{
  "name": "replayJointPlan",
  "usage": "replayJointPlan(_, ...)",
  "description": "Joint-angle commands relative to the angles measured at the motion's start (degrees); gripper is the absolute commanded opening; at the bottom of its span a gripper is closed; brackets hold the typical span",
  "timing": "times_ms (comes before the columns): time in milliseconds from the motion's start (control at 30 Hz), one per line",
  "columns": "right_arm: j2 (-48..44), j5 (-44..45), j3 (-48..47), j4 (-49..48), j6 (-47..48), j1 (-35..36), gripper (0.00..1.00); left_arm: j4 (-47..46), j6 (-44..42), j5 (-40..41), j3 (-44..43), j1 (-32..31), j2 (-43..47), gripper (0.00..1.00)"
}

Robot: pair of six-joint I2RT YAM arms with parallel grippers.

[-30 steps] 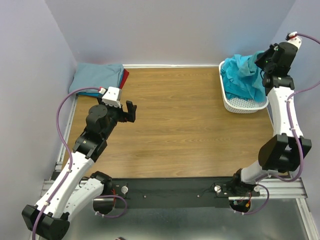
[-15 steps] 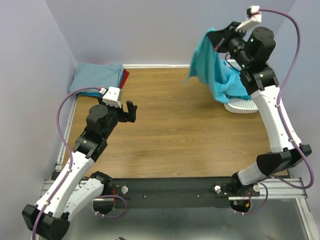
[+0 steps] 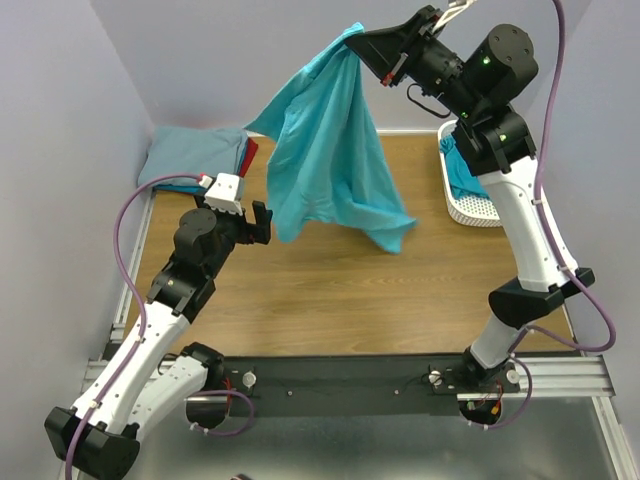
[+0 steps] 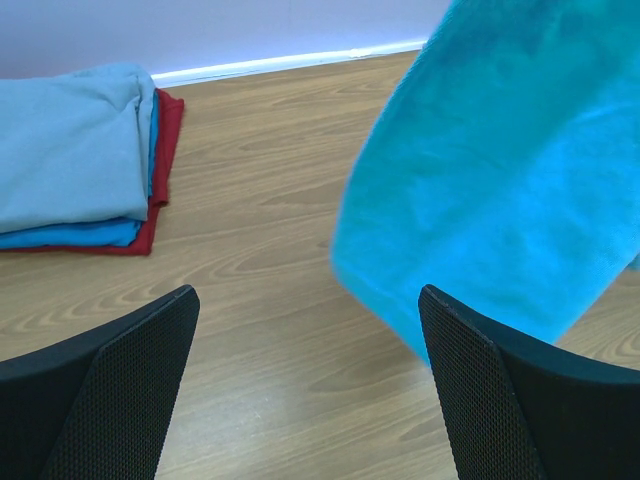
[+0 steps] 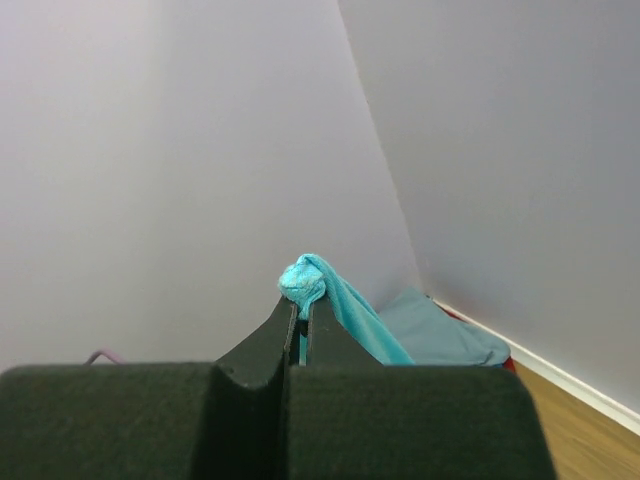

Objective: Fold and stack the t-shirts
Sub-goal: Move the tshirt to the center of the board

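right fingers (image 5: 262,350) pinching turquoise t-shirt (image 3: 330,160), cloth hanging below, left fingers (image 4: 100,390) apart

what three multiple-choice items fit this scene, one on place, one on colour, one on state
1. Where is the folded stack? A far-left corner of the table; B in a basket; C beside the right arm's base.
2. What colour is the shirt hanging in the air? A red; B turquoise; C grey.
3. How do the jaws of the left arm stand? A shut on the shirt; B open, gripping nothing; C shut on nothing.
1 A, the top view shows it in that corner.
2 B, it reads bright turquoise in every view.
3 B, the left wrist view shows a wide gap, the shirt beyond it.
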State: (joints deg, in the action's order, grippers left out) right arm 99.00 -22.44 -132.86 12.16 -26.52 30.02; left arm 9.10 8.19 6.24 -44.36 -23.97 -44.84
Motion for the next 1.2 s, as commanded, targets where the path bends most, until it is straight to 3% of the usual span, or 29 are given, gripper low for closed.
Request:
replayJointPlan(0, -1.17, -0.16, -0.74, -0.74, 0.68, 0.3, 0.0, -0.67, -0.19, 2.2, 0.85, 0.41, -0.07, 0.98)
replayJointPlan(67, -2.49, 2.12, 3.89, -0.74, 2.44, 0.39, 0.0, -0.58, -0.19, 2.29, 0.85, 0.41, -0.25, 0.98)
replayJointPlan(133, -8.0, 9.57, 12.91, -0.82, 4.62, 0.39, 0.0, -0.32, -0.27, 2.46, 0.76, 0.41, -0.42, 0.98)
replayJointPlan(167, -8.03, 12.65, 12.97, -0.83, 4.64, 0.39, 0.0, -0.31, -0.36, 2.64, 0.76, 0.41, -0.42, 0.98)
replayJointPlan(200, -9.6, 16.07, 20.72, -0.83, 5.68, 0.39, 0.0, -0.23, -0.36, 2.81, 0.76, 0.41, -0.34, 0.98)
replayJointPlan(333, -17.69, 41.16, 39.71, -1.0, 6.04, 0.3, 0.01, -0.14, -0.63, 4.39, 0.94, 0.5, 0.45, 0.98)
replayJointPlan(400, -21.47, 48.85, 46.17, -0.91, 5.43, 0.04, 0.05, -0.23, -0.71, 4.66, 1.03, 0.5, 0.45, 0.98)
replayJointPlan(433, -23.66, 55.59, 52.81, -0.91, 5.17, -0.05, 0.09, -0.4, -0.71, 4.31, 1.2, 0.5, 0.37, 0.98)
replayJointPlan(533, -27.36, 62.85, 61.29, -0.83, 3.5, -0.31, 0.23, -0.49, -0.98, 3.61, 1.29, 0.5, -0.51, 0.98)
replayJointPlan(567, -29.98, 65.91, 66.27, -0.91, 1.93, -0.31, 0.45, -0.49, -0.98, 3.52, 1.29, 0.5, -0.69, 0.98)
replayJointPlan(667, -32.99, 66.47, 72.63, -0.83, -0.36, -0.4, 0.78, -1.1, -0.89, 1.94, 1.2, 0.5, -2.35, 0.98)
replayJointPlan(767, -32.56, 63.49, 74.49, -0.83, -0.72, -0.49, 0.87, -2.16, -1.07, -2.36, 0.94, 0.5, -5.25, 0.98)
replayJointPlan(1167, -17.45, 42.76, 75.54, -6.09, -4.33, -0.4, 0.89, -1.46, -0.36, -15.12, -5.03, 2.87, -27.04, 0.93)
